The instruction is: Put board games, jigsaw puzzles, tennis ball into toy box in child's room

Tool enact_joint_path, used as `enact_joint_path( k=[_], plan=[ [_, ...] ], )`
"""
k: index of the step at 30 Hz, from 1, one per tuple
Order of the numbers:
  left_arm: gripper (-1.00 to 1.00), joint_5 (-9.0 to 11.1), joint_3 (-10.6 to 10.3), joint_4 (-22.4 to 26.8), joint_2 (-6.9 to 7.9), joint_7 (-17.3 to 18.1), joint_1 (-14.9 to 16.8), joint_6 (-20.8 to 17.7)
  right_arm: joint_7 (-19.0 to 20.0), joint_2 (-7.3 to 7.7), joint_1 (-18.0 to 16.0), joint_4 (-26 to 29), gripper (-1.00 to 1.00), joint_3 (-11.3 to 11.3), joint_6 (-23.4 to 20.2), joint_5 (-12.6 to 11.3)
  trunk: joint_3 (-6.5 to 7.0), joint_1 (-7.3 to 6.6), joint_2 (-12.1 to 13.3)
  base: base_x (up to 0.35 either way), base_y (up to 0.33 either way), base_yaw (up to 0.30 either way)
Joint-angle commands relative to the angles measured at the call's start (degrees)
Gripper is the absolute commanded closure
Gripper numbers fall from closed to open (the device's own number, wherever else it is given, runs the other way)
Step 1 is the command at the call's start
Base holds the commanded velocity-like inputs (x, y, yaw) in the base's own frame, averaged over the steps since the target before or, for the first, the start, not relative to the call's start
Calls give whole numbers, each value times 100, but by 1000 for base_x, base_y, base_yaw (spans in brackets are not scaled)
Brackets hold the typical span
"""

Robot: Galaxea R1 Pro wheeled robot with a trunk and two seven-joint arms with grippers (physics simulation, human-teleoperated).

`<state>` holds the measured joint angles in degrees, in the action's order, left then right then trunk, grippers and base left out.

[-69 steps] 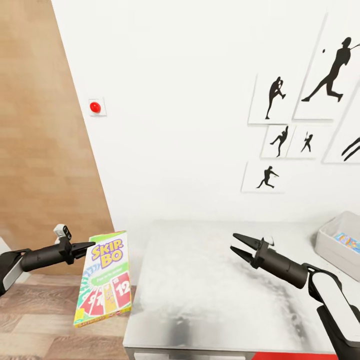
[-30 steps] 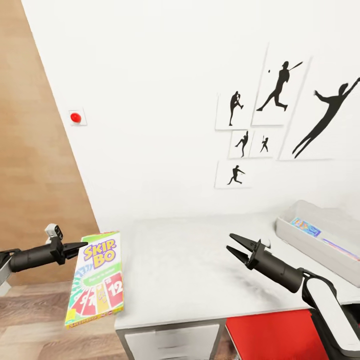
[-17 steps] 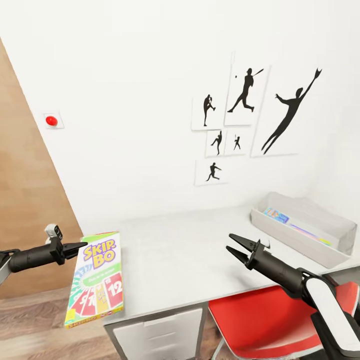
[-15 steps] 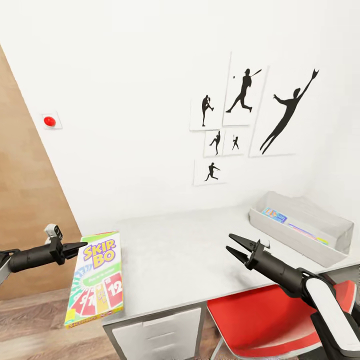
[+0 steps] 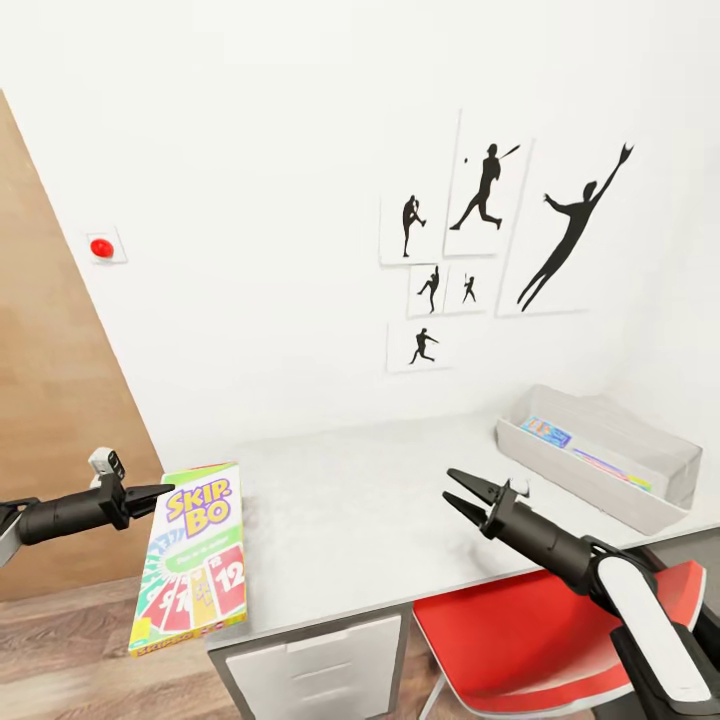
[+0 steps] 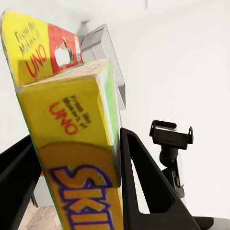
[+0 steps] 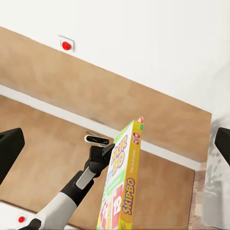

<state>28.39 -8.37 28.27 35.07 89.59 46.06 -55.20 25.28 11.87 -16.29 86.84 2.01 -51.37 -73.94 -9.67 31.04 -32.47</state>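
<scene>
A Skip-Bo board game box (image 5: 195, 560) hangs upright just off the table's left end, with my left gripper (image 5: 166, 490) shut on its left edge near the top. In the left wrist view the yellow box (image 6: 72, 143) sits clamped between the black fingers (image 6: 143, 182). The right wrist view looks back at the box (image 7: 122, 191) and the left arm holding it. My right gripper (image 5: 462, 490) is open and empty above the table's front part. The grey toy box (image 5: 600, 470) stands at the table's far right with colourful flat boxes inside.
The grey-white table (image 5: 350, 510) runs along a white wall with silhouette pictures (image 5: 480, 230). A red chair (image 5: 540, 640) is tucked under its front right. A wooden wall panel (image 5: 50, 400) and a red button (image 5: 101, 247) are to the left.
The camera has swung right, bringing the toy box and red chair into view. The Skip-Bo box stays in my left gripper. My right gripper has shifted slightly left.
</scene>
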Motion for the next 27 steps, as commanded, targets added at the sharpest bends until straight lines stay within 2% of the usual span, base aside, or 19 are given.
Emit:
enact_joint_path(
  k=[1, 24, 27],
  plan=[
    [100, 9, -34, -3, 5, 41, 8, -61, 23, 0, -5, 0, -100, -4, -23, 19, 8, -20, 32, 0, 0, 0],
    [100, 8, -38, 0, 0, 41, 8, -52, 21, 0, -5, 0, -100, -52, -4, 20, 422, -525, 955, 0, 0, -6],
    [100, 8, -40, -1, 0, 41, 8, -52, 21, 0, -5, -4, -100, -52, -4, 18, 428, -525, 955, 0, 0, -165]
  ],
)
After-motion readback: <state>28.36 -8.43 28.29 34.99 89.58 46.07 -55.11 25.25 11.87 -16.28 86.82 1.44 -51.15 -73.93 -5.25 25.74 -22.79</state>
